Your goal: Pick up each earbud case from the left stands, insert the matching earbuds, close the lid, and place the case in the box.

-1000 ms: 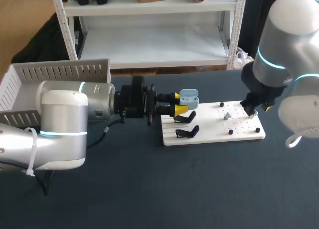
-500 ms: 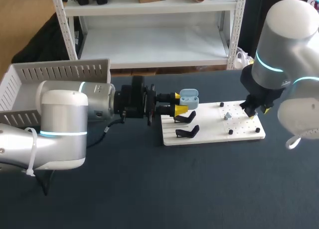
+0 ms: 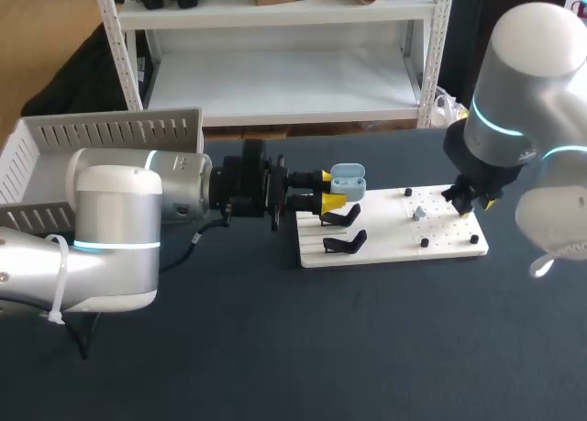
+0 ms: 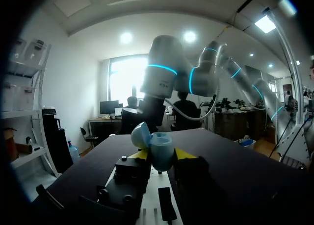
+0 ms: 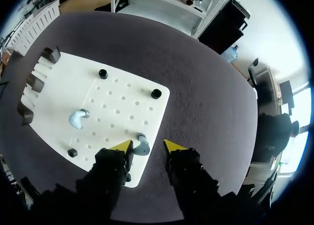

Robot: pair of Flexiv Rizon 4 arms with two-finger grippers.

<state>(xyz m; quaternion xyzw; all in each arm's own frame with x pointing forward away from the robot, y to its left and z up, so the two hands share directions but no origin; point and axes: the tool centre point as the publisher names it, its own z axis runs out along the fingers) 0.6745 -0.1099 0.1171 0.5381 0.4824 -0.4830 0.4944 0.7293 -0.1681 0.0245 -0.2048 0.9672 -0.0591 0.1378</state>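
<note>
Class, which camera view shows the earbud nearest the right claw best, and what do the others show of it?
The right wrist view: the earbud lies plainly on the white board, between the tips of the open right claw. In the head view that claw hides it. The left wrist view does not show it.

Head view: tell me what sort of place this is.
Probably a robotics lab bench: a left arm and a right arm over a dark table, the left end effector holding an earbud case at a white pegboard with earbuds, near a slatted box.
</note>
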